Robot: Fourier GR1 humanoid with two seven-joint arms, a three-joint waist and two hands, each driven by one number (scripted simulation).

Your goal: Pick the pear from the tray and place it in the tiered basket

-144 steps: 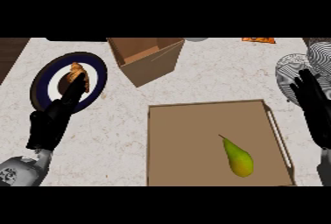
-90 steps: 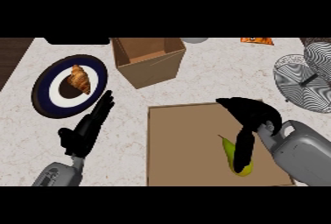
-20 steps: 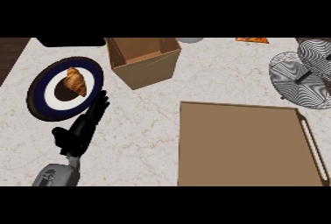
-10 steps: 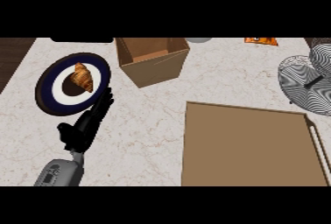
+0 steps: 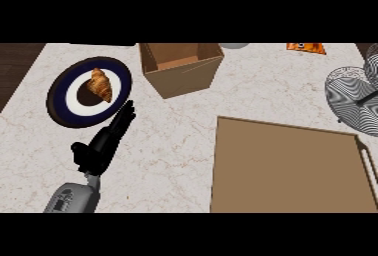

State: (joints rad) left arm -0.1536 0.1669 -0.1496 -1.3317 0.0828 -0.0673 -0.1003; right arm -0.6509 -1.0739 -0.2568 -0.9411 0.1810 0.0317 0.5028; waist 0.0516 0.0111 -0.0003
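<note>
The pear is nowhere to be seen: the brown tray lies bare, and the right hand is out of view as well, so I'd guess the fruit is up near the striped tiered basket at the right edge, though I cannot tell. If so, the thing to do well is bring it over the basket's bowl and lower it until it sits before letting go, rather than releasing at the rim. The left hand rests on the surface with fingers straight, holding nothing, just beside the plate with the croissant, the open box beyond.
</note>
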